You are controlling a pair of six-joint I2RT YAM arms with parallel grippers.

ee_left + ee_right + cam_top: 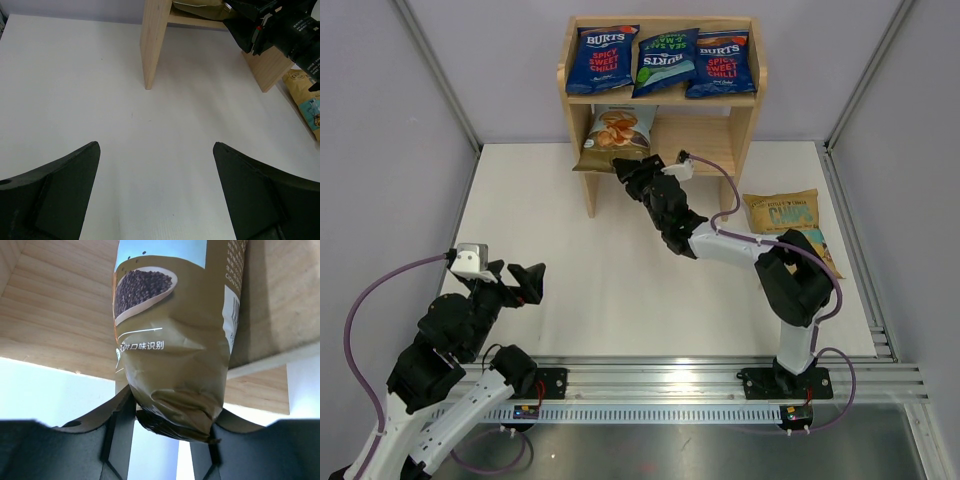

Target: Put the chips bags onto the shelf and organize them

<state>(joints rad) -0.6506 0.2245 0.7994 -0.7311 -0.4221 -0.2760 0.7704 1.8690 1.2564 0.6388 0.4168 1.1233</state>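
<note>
Three dark-blue Burts bags lie side by side on the top tier of the wooden shelf (578, 95): a red-label one (602, 58), a green one (666, 60) and another red-label one (722, 64). A pale blue-tan bag (615, 135) leans in the left of the lower tier. My right gripper (632, 172) is shut on that bag's near end (175, 350), and the foil crumples between the jaws (173, 407). A yellow bag (781, 211) lies flat on the table to the right of the shelf. My left gripper (525, 283) hangs open over bare table (156, 145).
The shelf's front left leg (152, 45) stands ahead of the left gripper. The right arm (285, 25) reaches across in front of the shelf. Grey walls close in the table on three sides. A metal rail (720, 385) runs along the near edge.
</note>
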